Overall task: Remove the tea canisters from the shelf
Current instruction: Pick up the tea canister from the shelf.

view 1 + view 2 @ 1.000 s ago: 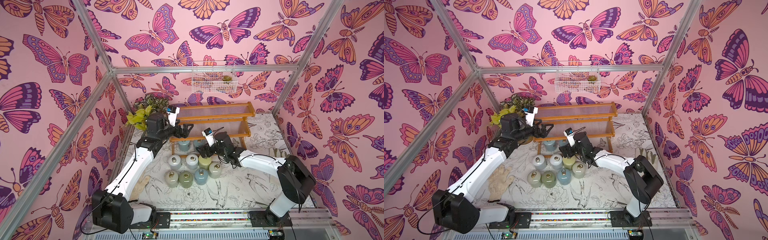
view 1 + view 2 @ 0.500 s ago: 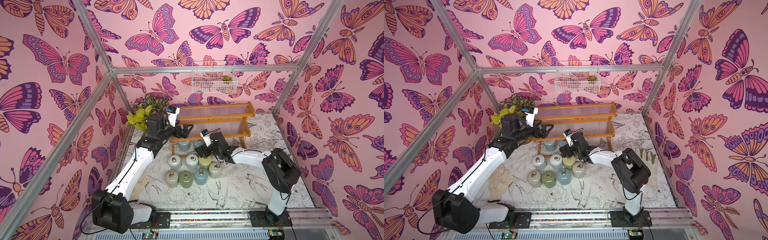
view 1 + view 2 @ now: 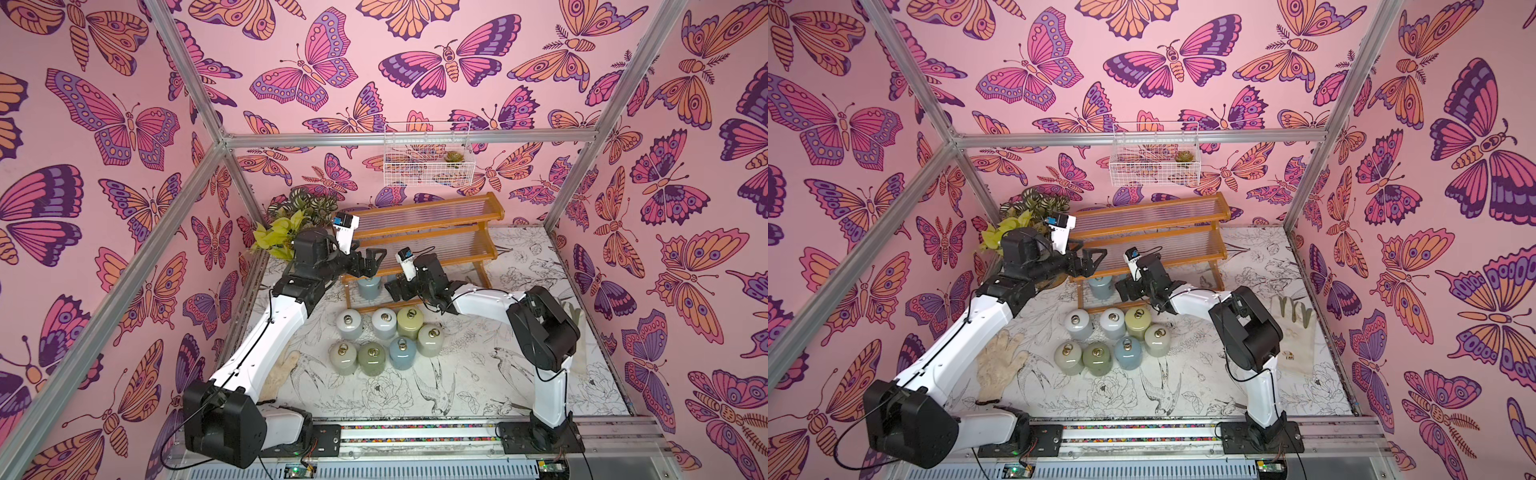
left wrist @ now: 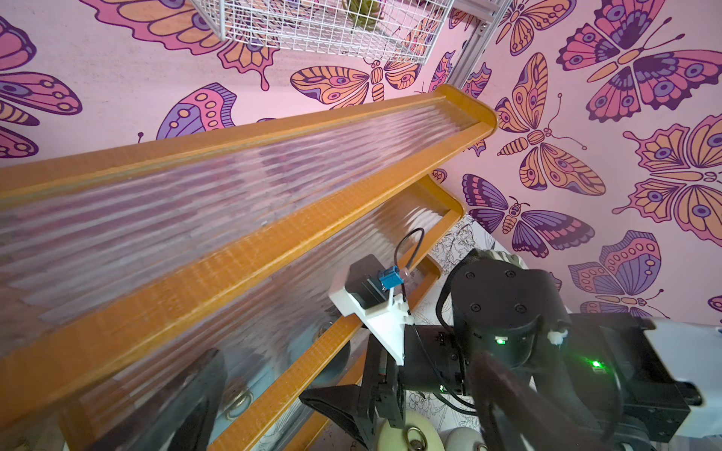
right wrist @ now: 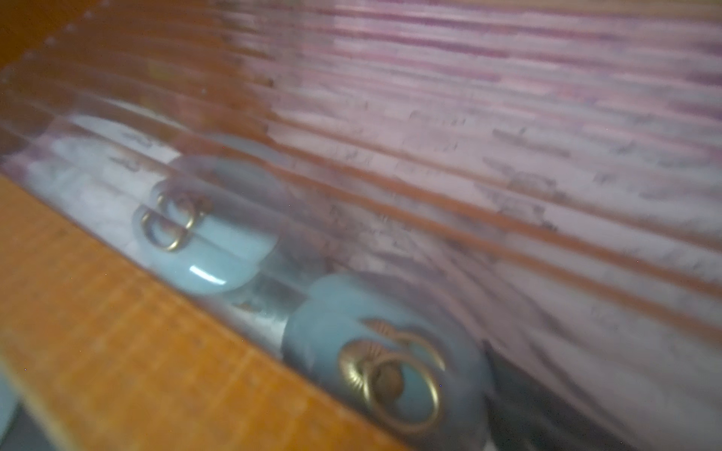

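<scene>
Right end effector (image 3: 391, 291) at one shelf (image 3: 424, 227), seven tea canisters (image 3: 385, 324) on table (image 3: 478, 374)

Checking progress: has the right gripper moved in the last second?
Yes: the right gripper moved lower and farther in toward the shelf, closer to the blue-grey canister.

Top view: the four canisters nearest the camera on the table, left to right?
pale grey-green canister → sage green canister → blue-grey canister → cream canister, which sits slightly farther back than the other three.
</scene>
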`<state>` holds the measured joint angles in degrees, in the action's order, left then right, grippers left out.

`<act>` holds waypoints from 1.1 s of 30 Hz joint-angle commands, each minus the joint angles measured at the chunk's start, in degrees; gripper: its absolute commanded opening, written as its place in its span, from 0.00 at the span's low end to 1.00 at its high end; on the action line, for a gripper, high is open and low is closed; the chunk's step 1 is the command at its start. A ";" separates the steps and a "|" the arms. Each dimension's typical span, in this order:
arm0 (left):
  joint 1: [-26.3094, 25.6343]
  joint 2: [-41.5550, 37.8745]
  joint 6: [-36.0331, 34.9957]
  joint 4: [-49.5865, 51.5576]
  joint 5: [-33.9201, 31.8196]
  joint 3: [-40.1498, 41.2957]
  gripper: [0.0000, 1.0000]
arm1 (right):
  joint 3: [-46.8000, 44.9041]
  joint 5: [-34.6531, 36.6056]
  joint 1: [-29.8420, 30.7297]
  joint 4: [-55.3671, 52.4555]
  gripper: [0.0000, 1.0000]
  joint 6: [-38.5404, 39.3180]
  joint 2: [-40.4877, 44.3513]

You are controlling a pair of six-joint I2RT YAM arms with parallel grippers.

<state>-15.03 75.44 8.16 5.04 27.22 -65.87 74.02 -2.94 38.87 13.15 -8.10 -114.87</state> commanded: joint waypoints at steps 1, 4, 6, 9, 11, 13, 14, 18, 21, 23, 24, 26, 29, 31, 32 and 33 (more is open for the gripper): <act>-0.09 -1.26 0.13 0.91 1.52 0.91 1.00 | 2.59 1.14 -0.46 -0.66 0.98 0.74 -2.56; -0.14 -1.44 0.06 0.85 3.52 1.00 1.00 | 3.14 3.02 -0.39 -1.06 0.93 0.44 -3.47; -0.09 -1.57 0.00 0.90 4.76 1.08 1.00 | 2.77 3.84 -0.46 -0.85 0.90 0.28 -3.72; -0.11 -1.96 -0.18 0.86 5.75 1.17 1.00 | 2.11 5.05 -0.46 -0.08 0.84 0.10 -3.82; -0.15 -1.98 -0.25 0.90 5.50 1.17 1.00 | 2.24 5.24 -0.43 -0.12 0.82 0.10 -4.17; -0.17 -1.97 -0.39 0.86 5.14 1.27 1.00 | 2.22 5.07 -0.44 0.02 0.81 -0.23 -4.46; -0.09 -1.96 -0.34 0.88 4.89 1.27 1.00 | 2.21 4.95 -0.46 0.27 0.81 -0.32 -4.61; -0.13 -1.96 -0.22 0.93 4.68 1.35 1.00 | 2.48 4.94 -0.45 0.40 0.75 -0.41 -5.19; -0.13 -2.02 0.00 0.87 4.44 1.44 1.00 | 2.22 5.36 -0.40 0.20 0.62 0.16 -4.98; -0.14 -1.97 0.09 0.87 4.28 1.54 1.00 | 1.39 5.92 -0.46 0.66 0.59 0.26 -4.27; -0.13 -2.01 0.18 0.85 4.09 1.66 1.00 | 0.71 6.30 -0.46 1.25 0.58 0.52 -3.51; -0.13 -1.96 0.17 0.93 3.83 1.79 1.00 | -0.62 7.60 -0.50 2.23 0.58 0.73 -1.77; -0.09 -1.99 0.17 0.91 3.41 2.17 1.00 | -2.41 9.23 -0.81 3.34 0.58 1.53 1.35; -0.11 -4.07 0.05 0.86 3.27 2.24 1.00 | -2.97 10.42 -1.14 3.14 0.59 2.15 3.13; -0.10 -4.16 -0.03 0.87 3.24 2.27 1.00 | -3.26 10.69 -1.34 2.89 0.59 2.41 3.80; -0.14 -4.23 -0.02 0.86 3.23 2.34 1.00 | -3.71 11.26 -1.56 2.60 0.59 2.51 4.62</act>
<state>-15.03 73.36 8.16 5.67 30.61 -64.34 70.81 4.93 38.33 15.64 -7.11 -114.10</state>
